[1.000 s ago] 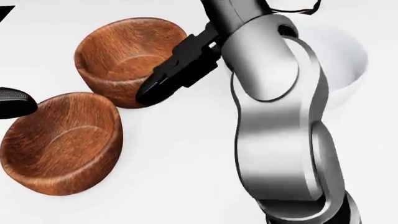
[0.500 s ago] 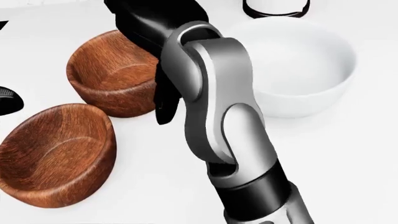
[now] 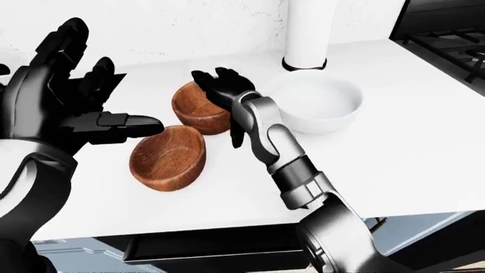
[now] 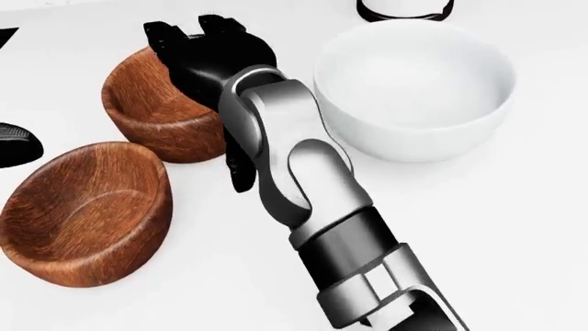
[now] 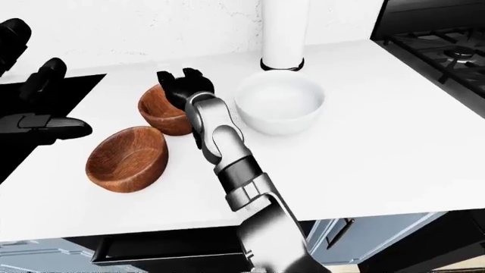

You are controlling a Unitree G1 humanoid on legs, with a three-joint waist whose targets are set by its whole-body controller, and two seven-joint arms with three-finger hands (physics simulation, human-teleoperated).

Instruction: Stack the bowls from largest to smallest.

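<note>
1. One white counter (image 3: pixel 425 131) carries everything; a black stove (image 5: pixel 436 48) sits at its 2 o'clock corner in the right-eye view.
2. One white cylinder (image 3: pixel 309 31) with a dark base ring stands upright at 12 o'clock from the white bowl.
3. Three bowls in all: one white, two wooden.
4. One white bowl (image 4: pixel 413 89), the largest, sits upright at the 1 o'clock part of the head view, apart from the wooden pair.
5. Two wooden bowls: the lower wooden bowl (image 4: pixel 83 214) lies at 8 o'clock in the head view, tilted; the upper wooden bowl (image 4: pixel 160 117) lies at 10 o'clock, just beside it. I cannot tell whether the two touch.
6. Two hands. The right hand (image 4: pixel 207 55) is over the upper wooden bowl's rim at its 2 o'clock side, fingers spread and not wrapped round the wall; one dark finger hangs down beside the bowl.
7. The left hand (image 3: pixel 64 105) hovers at 9 o'clock in the left-eye view, fingers splayed wide, holding nothing, its tips well up in the air.
</note>
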